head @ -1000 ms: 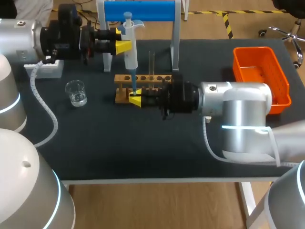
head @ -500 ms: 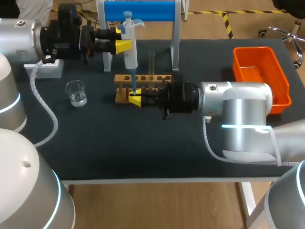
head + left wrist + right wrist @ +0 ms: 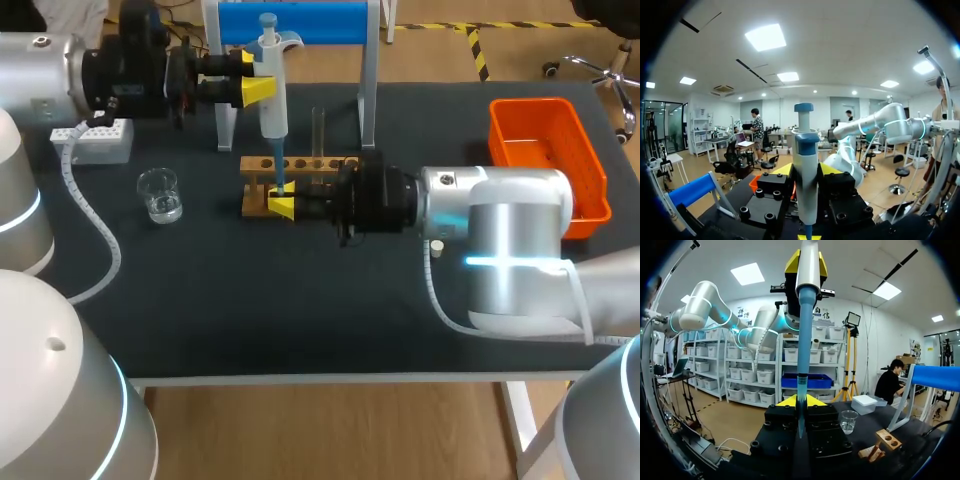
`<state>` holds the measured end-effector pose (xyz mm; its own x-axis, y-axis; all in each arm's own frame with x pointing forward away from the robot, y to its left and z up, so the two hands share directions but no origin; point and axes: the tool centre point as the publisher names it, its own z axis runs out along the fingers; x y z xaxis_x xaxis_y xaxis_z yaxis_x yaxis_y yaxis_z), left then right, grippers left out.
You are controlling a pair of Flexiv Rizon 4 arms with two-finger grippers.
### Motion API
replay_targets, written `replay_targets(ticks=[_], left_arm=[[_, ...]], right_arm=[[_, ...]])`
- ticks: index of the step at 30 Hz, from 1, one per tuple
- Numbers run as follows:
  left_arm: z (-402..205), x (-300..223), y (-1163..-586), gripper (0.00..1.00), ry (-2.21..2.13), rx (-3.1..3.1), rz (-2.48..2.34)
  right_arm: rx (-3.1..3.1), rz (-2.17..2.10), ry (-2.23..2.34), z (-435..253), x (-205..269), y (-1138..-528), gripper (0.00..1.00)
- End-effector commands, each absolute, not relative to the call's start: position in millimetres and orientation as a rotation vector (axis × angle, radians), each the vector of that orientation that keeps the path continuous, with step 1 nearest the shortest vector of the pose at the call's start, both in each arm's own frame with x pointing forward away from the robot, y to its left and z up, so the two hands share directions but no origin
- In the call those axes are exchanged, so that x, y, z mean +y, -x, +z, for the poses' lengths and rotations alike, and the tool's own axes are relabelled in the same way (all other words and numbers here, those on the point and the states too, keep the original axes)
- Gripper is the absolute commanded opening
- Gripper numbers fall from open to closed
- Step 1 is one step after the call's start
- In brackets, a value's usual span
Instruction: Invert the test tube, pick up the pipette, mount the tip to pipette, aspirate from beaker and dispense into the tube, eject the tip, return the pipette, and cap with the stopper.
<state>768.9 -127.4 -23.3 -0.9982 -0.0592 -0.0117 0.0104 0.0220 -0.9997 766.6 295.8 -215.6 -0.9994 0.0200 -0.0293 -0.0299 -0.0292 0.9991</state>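
Two grippers meet on one pipette point(image 3: 272, 112): the left gripper point(image 3: 256, 76) is clamped round its upright barrel. Directly below, the right gripper point(image 3: 282, 207) pinches its blue tip point(image 3: 280, 176).

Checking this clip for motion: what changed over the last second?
The left gripper, fingers clamped on the pipette, shifted it slightly up the head view. The right gripper edged a little up at the blue pipette tip. Beaker, test tube rack and orange bin stayed put.
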Motion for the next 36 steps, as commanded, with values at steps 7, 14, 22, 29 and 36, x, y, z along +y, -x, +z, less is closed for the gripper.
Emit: replay_targets(ticks=[7,14,22,29,36], left_arm=[[-33,-127,-768,0.00,0.055,2.209,-2.161],[-33,-127,-768,0.00,0.055,2.209,-2.161],[-33,-127,-768,0.00,0.055,2.209,-2.161],[-33,-127,-768,0.00,0.055,2.209,-2.161],[-33,-127,-768,0.00,0.055,2.209,-2.161]], right_arm=[[2.189,2.216,-0.007,-218,293,-764,1.00],[2.204,2.207,-0.041,-240,284,-763,1.00],[2.232,2.166,-0.089,-258,271,-761,1.00],[2.237,2.146,-0.114,-261,268,-761,1.00],[2.237,2.146,-0.114,-261,268,-761,1.00]])
